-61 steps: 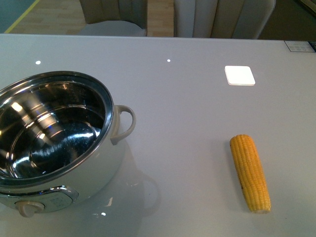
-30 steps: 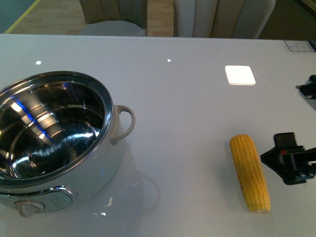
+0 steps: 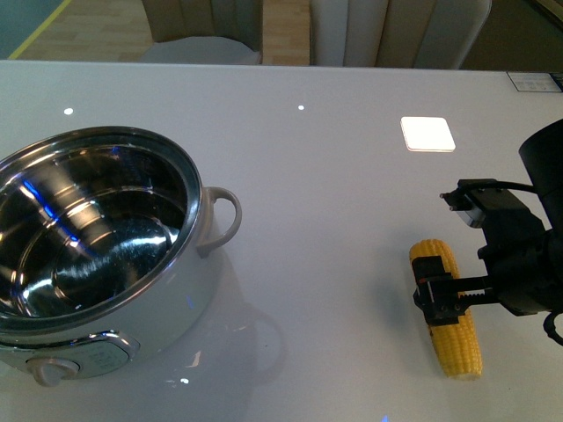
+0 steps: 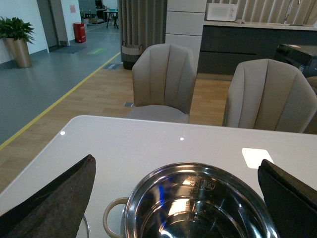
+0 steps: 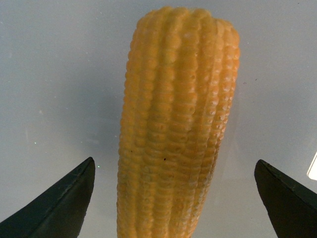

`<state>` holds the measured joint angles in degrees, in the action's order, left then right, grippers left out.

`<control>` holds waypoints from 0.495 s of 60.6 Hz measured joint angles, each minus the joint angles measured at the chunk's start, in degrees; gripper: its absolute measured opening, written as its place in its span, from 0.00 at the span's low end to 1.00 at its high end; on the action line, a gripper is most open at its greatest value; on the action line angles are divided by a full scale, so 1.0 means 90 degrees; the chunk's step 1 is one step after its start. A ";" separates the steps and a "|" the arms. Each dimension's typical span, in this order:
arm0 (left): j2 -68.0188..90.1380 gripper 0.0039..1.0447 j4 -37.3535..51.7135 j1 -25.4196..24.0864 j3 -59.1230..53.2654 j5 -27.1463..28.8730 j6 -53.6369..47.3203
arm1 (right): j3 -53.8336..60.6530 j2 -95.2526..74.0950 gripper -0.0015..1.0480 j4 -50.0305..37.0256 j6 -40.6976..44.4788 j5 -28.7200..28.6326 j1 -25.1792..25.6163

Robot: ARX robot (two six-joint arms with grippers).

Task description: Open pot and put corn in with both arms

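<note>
The pot (image 3: 180, 303) stands at the table's front left with no lid on it, its steel inside bare; its loop handle (image 3: 225, 220) points right and its beige knob (image 3: 48, 371) faces front. The corn (image 3: 459, 345) lies on the table at the front right. My right gripper (image 3: 449, 301) hangs over the cob's middle, open and empty. In the right wrist view the corn (image 5: 173, 129) lies between the spread fingers (image 5: 64, 203) of the right gripper (image 5: 173, 206). My left gripper (image 4: 171, 208) is open above the pot (image 4: 198, 169) and is out of the front view.
The white table (image 3: 334, 211) carries a bright white square patch (image 3: 427, 134) at the back right. Beige chairs (image 3: 396, 31) stand behind the far edge. A label (image 3: 532, 82) lies at the far right corner.
My right arm has come in from the right and now sits over the corn's middle. The pot and the corn have not moved.
</note>
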<state>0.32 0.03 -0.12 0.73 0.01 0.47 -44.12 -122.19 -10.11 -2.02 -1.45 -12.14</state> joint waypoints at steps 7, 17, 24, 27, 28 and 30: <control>0.0000 0.94 0.0000 0.0000 0.0000 0.0000 0.0000 | -0.0087 -0.0253 0.71 -0.0039 0.0000 0.0095 -0.0051; 0.0000 0.94 0.0000 0.0000 0.0000 0.0000 0.0000 | -0.0121 -0.0435 0.47 -0.0034 -0.0010 0.0175 -0.0073; 0.0000 0.94 0.0000 0.0000 0.0000 0.0000 0.0000 | -0.0143 -0.0403 0.35 0.0044 -0.0032 0.0143 -0.0073; 0.0000 0.94 0.0000 0.0000 0.0000 0.0000 0.0000 | -0.0124 -0.0321 0.31 0.0095 -0.0044 0.0085 -0.0073; 0.0000 0.94 0.0000 0.0000 0.0000 0.0000 0.0000 | -0.0121 -0.0296 0.30 0.0104 -0.0046 0.0075 -0.0073; 0.0000 0.94 0.0000 0.0000 0.0000 0.0000 0.0000 | -0.0097 -0.0197 0.29 0.0138 -0.0066 0.0019 -0.0073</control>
<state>0.32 0.03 -0.12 0.73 0.01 0.47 -44.99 -123.96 -8.86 -2.61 -1.28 -12.80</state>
